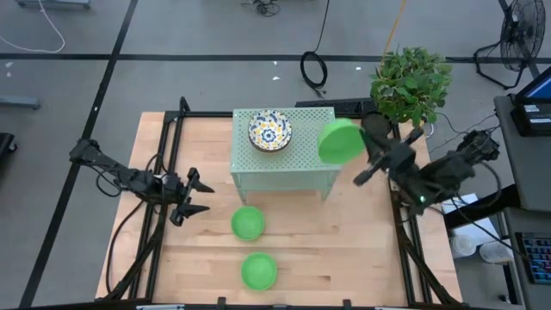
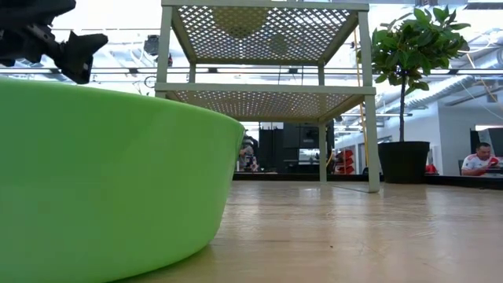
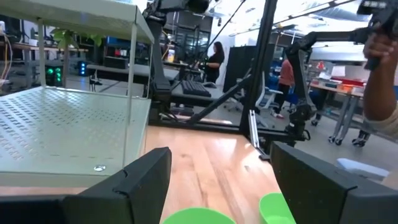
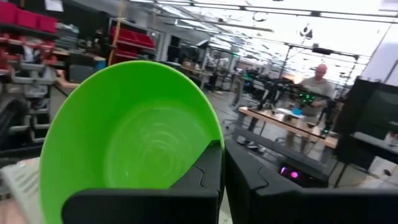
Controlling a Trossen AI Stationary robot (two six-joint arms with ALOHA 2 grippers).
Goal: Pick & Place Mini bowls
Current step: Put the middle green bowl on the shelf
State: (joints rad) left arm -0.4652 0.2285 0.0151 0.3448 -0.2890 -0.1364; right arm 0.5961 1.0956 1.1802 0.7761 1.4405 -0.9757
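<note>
A white floral mini bowl (image 1: 269,131) sits on top of the pale green perforated stand (image 1: 293,168). Two plain green mini bowls (image 1: 248,223) (image 1: 258,270) rest on the table in front of the stand; the nearer one fills the low view (image 2: 102,189). My right gripper (image 1: 366,159) is shut on a third green bowl (image 1: 339,142), lifted beside the stand's right end. My left gripper (image 1: 196,196) is open and empty, left of the stand; both table bowls show between its fingers (image 3: 199,217) (image 3: 277,208). My right gripper pinches the green bowl's rim (image 4: 214,146) between its two fingers, one finger inside the bowl and one outside. It comes from the table's right side. The bowl is lifted clear and tipped on its edge, its hollow facing the wrist camera.
A potted plant (image 1: 411,82) stands at the table's far right corner, close behind my right arm. The stand has a lower shelf (image 3: 68,134). People show in the room beyond the table (image 2: 481,161).
</note>
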